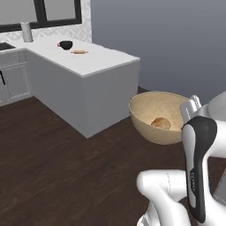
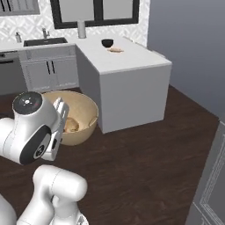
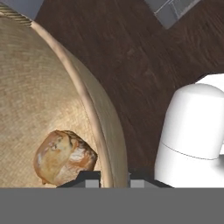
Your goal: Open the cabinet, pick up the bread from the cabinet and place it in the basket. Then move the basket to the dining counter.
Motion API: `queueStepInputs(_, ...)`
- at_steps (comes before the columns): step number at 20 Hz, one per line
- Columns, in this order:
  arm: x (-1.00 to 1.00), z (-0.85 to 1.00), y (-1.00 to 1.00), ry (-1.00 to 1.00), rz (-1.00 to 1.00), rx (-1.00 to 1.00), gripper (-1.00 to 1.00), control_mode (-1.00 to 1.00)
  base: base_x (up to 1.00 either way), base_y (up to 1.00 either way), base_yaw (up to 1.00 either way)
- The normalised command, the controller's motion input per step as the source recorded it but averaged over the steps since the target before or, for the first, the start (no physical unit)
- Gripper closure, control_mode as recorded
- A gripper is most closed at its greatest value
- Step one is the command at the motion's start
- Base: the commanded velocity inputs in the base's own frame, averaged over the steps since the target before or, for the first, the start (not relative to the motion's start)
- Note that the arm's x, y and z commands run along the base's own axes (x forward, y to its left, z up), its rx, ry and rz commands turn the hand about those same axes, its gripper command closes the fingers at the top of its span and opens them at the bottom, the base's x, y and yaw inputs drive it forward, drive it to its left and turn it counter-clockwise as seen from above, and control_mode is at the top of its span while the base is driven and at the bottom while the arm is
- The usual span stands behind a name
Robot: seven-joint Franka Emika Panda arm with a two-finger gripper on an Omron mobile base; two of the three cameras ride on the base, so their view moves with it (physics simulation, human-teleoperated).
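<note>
Two dark fingertips of the gripper (image 3: 107, 177) stand close together at the bottom of the hand view, one on each side of the rim of the basket (image 3: 52, 83); the jaws are pinched on that rim, held apart by its thickness, and nothing else is between them. In the left base view the gripper (image 1: 190, 108) meets the basket (image 1: 152, 108) at its right edge, and the bowl hangs in the air above the dark wooden floor (image 1: 57, 167), tilted slightly (its mouth faces up and toward the camera). In the right base view the gripper (image 2: 60, 110) sits at the left side of the basket (image 2: 85, 112), partly covered by the arm's large white joint.

One item lies inside the basket: the bread (image 3: 64, 157), a golden-brown roll resting on the inner wall low in the bowl, just beside the gripped rim. It shows in the left base view (image 1: 161, 123) near the bottom of the bowl and in the right base view (image 2: 71, 125) just behind the arm.

Beyond the basket stands the dining counter (image 1: 88, 64), white-topped with grey sides, apart from the basket. On its top sit a small black bowl (image 1: 66, 44) and, near it, a rolling pin (image 1: 79, 52); whether the black bowl holds anything cannot be told. A sink (image 2: 44, 42) is set in the back worktop.
</note>
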Motion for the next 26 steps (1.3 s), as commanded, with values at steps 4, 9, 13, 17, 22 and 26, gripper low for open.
queueStepInputs(4,0.0,0.0,0.0,0.0,0.0,0.0,1.0,1.0,1.0,0.94,0.06)
queueStepInputs(9,0.0,0.0,0.0,0.0,0.0,0.0,1.0,1.0,1.0,0.5,0.28)
queueStepInputs(13,0.0,0.0,0.0,0.0,0.0,0.0,1.0,1.0,1.0,0.0,0.34)
queueStepInputs(17,0.0,0.0,0.0,0.0,0.0,0.0,1.0,1.0,1.0,-0.1,0.42)
queueStepInputs(22,0.0,0.0,0.0,0.0,0.0,0.0,1.0,1.0,1.0,-0.72,0.42)
queueStepInputs(26,0.0,0.0,0.0,0.0,0.0,0.0,1.0,1.0,0.97,-1.0,0.29)
